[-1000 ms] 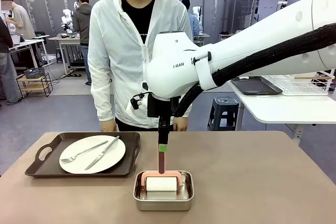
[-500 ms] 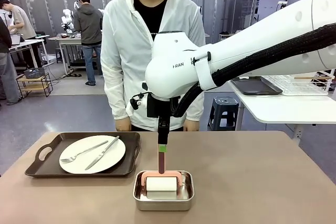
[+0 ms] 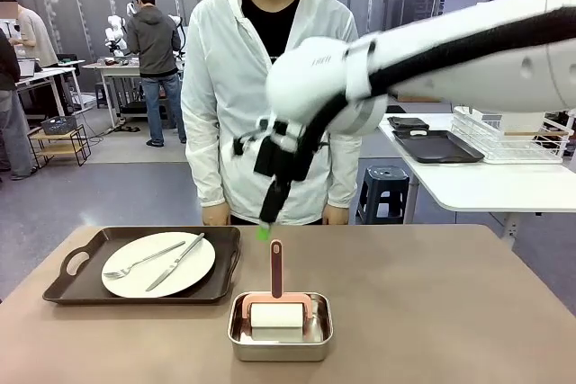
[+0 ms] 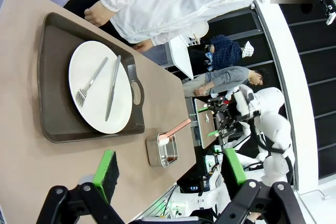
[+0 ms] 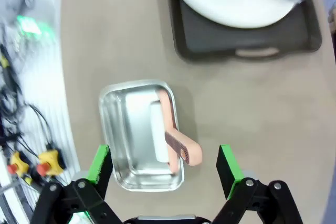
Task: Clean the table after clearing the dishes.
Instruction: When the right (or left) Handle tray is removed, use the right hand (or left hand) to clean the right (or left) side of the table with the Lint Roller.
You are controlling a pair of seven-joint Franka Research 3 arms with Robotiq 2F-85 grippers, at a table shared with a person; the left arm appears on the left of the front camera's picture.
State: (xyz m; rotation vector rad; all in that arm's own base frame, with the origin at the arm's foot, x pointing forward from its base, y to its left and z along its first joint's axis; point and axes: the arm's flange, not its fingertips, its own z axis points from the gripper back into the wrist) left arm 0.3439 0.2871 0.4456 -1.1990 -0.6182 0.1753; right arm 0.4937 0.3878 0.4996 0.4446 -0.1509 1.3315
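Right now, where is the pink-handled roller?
In the front view the roller stands in the steel pan at the near edge of the table, just right of the tray, handle upright below the right gripper.

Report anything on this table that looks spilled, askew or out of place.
Nothing stands out. The fork and knife lie side by side on the plate, inside its tray. The pink roller sits in the steel pan, handle upright. No spills on the table.
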